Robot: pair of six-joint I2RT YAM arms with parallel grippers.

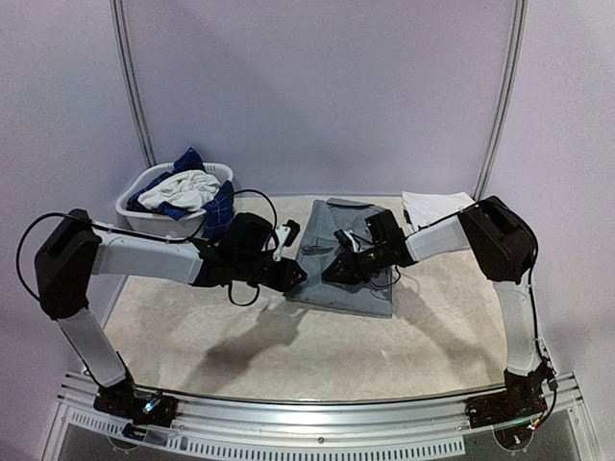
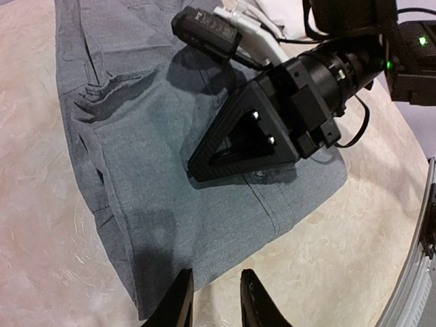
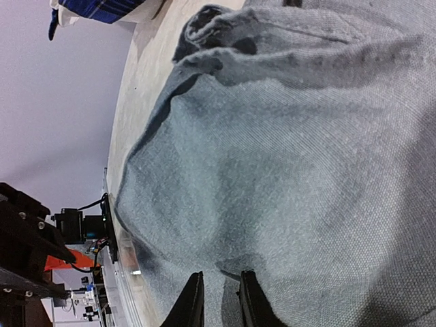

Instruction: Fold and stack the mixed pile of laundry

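Note:
A grey garment (image 1: 348, 252) lies partly folded on the table's middle. It fills the right wrist view (image 3: 286, 150) and shows in the left wrist view (image 2: 157, 143). My right gripper (image 1: 336, 270) presses down on its near part, its jaws nearly together with nothing pinched between them (image 3: 221, 303). It also shows in the left wrist view (image 2: 201, 169). My left gripper (image 1: 294, 277) hovers at the garment's near left edge, jaws a little apart and empty (image 2: 216, 303). More laundry, white (image 1: 178, 192) and blue plaid (image 1: 219, 206), fills the basket.
The white plastic basket (image 1: 135, 219) stands at the back left. A white cloth (image 1: 432, 206) lies at the back right beside the grey garment. The metal table rail (image 1: 317, 427) runs along the near edge. Curtain walls close the back and sides.

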